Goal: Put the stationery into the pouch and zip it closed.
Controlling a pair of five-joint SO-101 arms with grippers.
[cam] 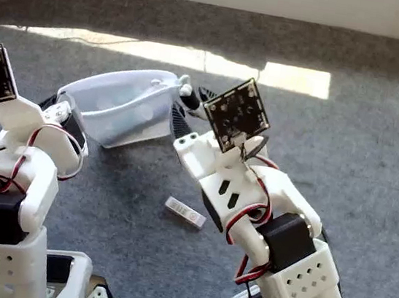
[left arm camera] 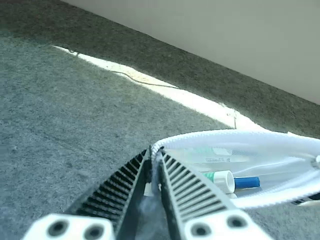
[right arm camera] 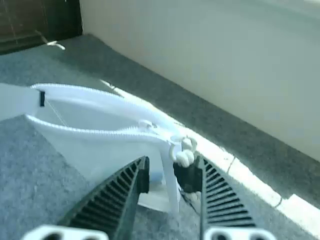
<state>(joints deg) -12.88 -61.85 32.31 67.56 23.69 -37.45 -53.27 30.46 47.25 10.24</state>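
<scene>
Translucent pouch (cam: pixel 120 109) sits unzipped on grey carpet (cam: pixel 357 177), between two robot arms.
The left gripper (left arm camera: pixel 154 159) is clenched on one end of its zipper rim. The right gripper (right arm camera: pixel 167 177) stands released, jaws apart astride the other end, with the white zipper pull (right arm camera: pixel 183 153) against one finger. A blue-and-white stick (left arm camera: pixel 232 181) lies inside the pouch; a small white block (cam: pixel 185 212) lies on the carpet nearby.

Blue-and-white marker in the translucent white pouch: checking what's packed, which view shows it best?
Left wrist view: it looks into the open mouth of the translucent white pouch, where the blue-and-white marker lies. The right wrist view hints at blue through the pouch wall; in the high view the contents are indistinct.
</scene>
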